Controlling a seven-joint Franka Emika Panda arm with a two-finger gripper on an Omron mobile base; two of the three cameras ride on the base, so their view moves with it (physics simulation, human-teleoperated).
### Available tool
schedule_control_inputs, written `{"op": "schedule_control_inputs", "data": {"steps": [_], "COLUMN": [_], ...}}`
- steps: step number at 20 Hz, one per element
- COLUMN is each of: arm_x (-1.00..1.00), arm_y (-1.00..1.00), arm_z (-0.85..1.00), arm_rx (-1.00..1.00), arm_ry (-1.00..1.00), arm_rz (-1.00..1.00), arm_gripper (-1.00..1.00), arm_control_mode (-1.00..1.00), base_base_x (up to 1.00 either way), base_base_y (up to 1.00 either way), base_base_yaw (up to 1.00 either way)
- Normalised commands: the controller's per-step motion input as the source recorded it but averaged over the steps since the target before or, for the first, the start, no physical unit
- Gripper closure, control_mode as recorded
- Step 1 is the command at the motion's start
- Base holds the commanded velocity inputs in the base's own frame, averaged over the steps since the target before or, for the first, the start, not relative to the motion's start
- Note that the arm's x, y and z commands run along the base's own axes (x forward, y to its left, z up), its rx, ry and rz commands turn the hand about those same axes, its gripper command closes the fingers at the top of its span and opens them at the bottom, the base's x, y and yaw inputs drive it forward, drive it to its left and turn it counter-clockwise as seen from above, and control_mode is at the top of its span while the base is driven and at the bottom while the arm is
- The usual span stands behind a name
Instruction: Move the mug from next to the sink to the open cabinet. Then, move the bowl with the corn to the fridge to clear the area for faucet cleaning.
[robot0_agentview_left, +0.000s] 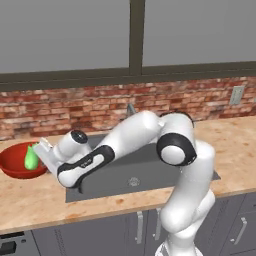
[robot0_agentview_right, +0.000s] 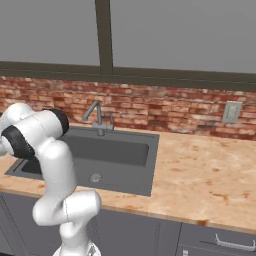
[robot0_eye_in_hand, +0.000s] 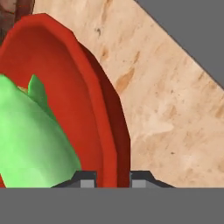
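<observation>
Gripper (robot0_eye_in_hand: 113, 179) jaws look clamped astride the bowl (robot0_eye_in_hand: 94, 131) rim, one inside, one outside, corn (robot0_eye_in_hand: 30, 140) just inward of them; lift level and slow so the corn stays put.

You see the sink (robot0_agentview_right: 107, 157), dark grey, set in the bench (robot0_agentview_right: 200, 175). Behind the sink stands the faucet (robot0_agentview_right: 98, 119), before a brick wall (robot0_agentview_right: 170, 112). Right of the sink, a wall outlet (robot0_agentview_right: 231, 112) sits on the bricks. The arm's elbow rises left of the sink.
</observation>
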Motion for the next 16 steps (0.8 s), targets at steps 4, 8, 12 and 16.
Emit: {"op": "schedule_control_inputs", "data": {"steps": [4,8,12,16], "arm_x": [-0.64,-0.93,-0.87,-0.90], "arm_y": [-0.46,-0.50,-0.46,-0.51], "arm_z": [1.00,1.00,1.00,1.00], "arm_rx": [0.16,0.14,0.04,0.01], "arm_ry": [-0.01,-0.03,-0.04,0.00], "arm_rz": [-0.26,-0.21,-0.16,-0.18], "arm_gripper": [1.00,1.00,1.00,1.00], "arm_control_mode": [-1.00,-1.00,-1.00,-1.00], "base_base_x": [0.00,0.00,0.00,0.00], "base_base_y": [0.00,0.00,0.00,0.00], "base_base_yaw": [0.00,0.00,0.00,0.00]}}
